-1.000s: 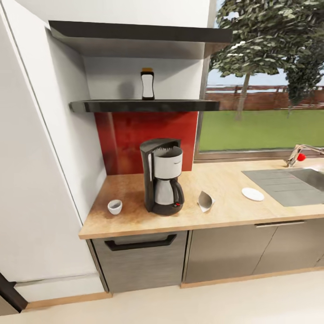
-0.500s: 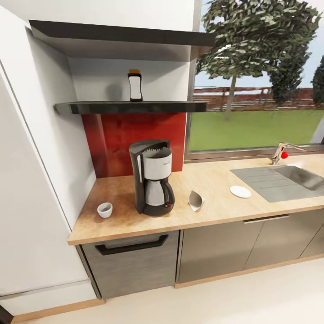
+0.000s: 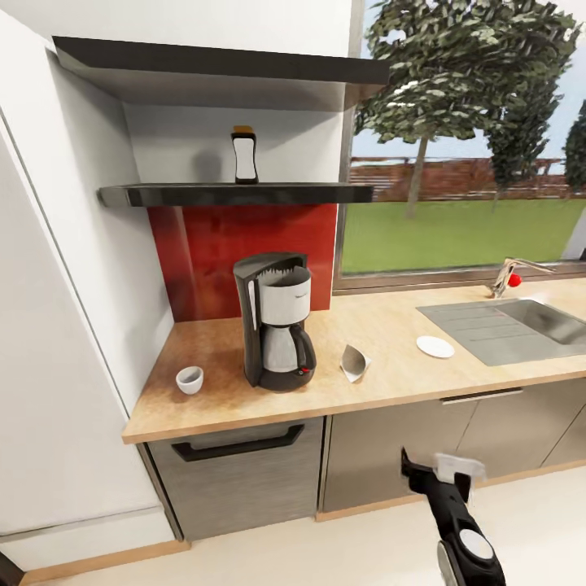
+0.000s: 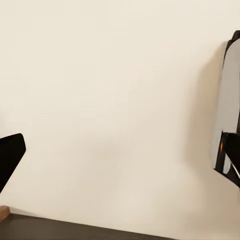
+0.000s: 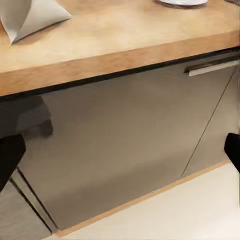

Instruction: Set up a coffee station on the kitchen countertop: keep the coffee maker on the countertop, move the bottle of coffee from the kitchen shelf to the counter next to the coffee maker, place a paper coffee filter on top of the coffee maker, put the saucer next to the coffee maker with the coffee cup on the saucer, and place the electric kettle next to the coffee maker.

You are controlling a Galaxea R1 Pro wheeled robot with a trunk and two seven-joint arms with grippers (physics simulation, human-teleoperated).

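Observation:
The coffee maker point(image 3: 275, 321) stands on the kitchen countertop point(image 3: 391, 382). Left of it sits the coffee cup point(image 3: 190, 379). To its right lies the paper coffee filter point(image 3: 353, 362) point(image 5: 30, 17), and further right the saucer point(image 3: 435, 347) point(image 5: 182, 2). The bottle of coffee point(image 3: 244, 155) stands on the kitchen shelf point(image 3: 236, 194) above. The electric kettle is out of view. My right gripper point(image 3: 433, 468) point(image 5: 120, 155) is open and empty, low in front of the cabinet fronts below the filter. My left gripper point(image 4: 120, 160) is open over pale floor.
A sink point(image 3: 521, 325) with a tap point(image 3: 509, 277) is set in the counter at the right, under a window. A tall white panel point(image 3: 57, 366) closes the left side. Grey cabinet fronts point(image 5: 125, 145) with a bar handle point(image 5: 210, 67) face my right gripper.
The view first shifted, moving the whole scene left. Since half a second ago my right arm has risen into the head view at the bottom right. The counter things stay put.

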